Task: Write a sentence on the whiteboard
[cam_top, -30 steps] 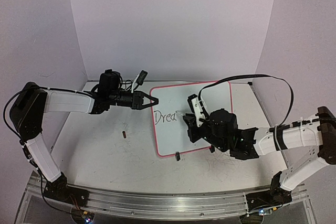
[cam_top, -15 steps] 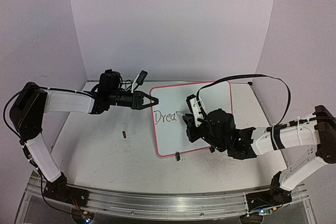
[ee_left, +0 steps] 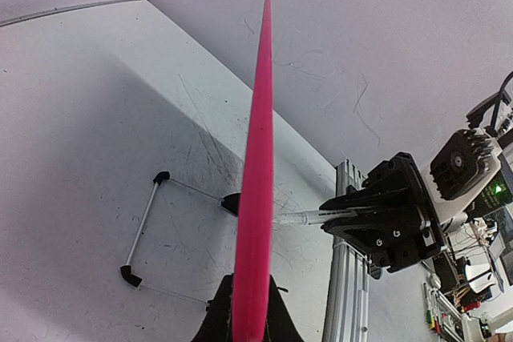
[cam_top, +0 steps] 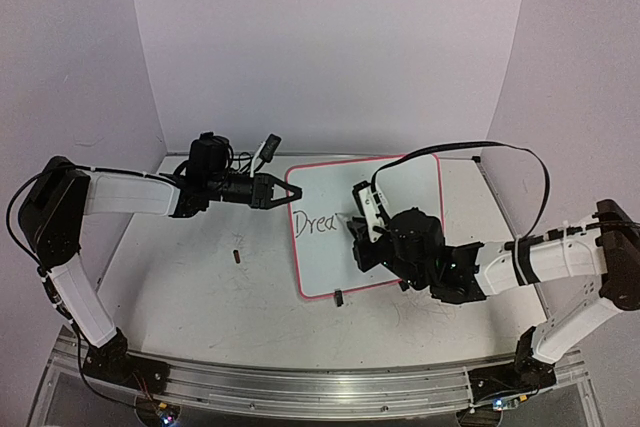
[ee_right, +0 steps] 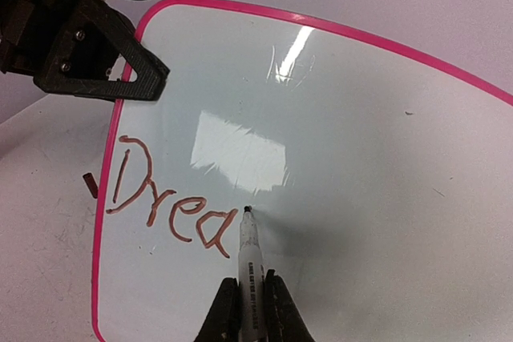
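Observation:
The whiteboard (cam_top: 400,187), white with a pink rim, stands tilted on the table. It bears the reddish letters "Drea" (cam_top: 315,223), which also show in the right wrist view (ee_right: 172,198). My left gripper (cam_top: 283,192) is shut on the board's left rim, seen edge-on as a pink strip (ee_left: 256,158) between its fingers (ee_left: 250,298). My right gripper (ee_right: 248,294) is shut on a marker (ee_right: 248,254). The marker's tip rests on the board just right of the "a". The marker (ee_left: 304,216) and right gripper (cam_top: 358,225) also show from the left wrist.
A small dark-red cap (cam_top: 236,256) lies on the table left of the board. A black clip foot (cam_top: 339,297) sits at the board's near edge. A wire stand (ee_left: 144,222) props the board behind. The aluminium rail (cam_top: 300,382) runs along the near edge.
My right gripper with the marker has crept slightly left along the board. The letters still read "Drea". The left arm has not moved.

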`<state>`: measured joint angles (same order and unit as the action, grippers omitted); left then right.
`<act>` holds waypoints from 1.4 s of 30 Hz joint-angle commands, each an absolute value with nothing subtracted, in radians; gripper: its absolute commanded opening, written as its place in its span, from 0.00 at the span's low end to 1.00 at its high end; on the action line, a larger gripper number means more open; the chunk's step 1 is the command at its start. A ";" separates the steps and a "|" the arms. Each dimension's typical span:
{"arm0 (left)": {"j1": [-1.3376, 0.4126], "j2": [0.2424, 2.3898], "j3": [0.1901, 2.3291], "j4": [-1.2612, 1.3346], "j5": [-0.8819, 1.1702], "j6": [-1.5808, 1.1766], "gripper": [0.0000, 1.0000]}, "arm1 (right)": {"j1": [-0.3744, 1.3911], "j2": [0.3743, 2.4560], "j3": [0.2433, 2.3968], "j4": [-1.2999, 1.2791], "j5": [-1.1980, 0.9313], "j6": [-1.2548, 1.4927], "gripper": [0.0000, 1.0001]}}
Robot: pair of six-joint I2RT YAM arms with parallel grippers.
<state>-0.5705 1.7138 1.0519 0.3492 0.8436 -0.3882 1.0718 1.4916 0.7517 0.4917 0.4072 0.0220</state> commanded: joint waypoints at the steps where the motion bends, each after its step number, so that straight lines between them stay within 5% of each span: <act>1: -0.568 1.707 1.056 0.314 0.781 -0.363 0.00 | 1.072 1.508 0.793 0.474 0.432 0.030 0.00; 42: -0.568 1.710 1.059 0.313 0.787 -0.362 0.00 | 1.097 1.465 0.744 0.428 0.413 0.123 0.00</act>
<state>-0.5705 1.7138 1.0519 0.3492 0.8440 -0.3820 1.1004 1.4902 0.7345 0.4318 0.3860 0.1169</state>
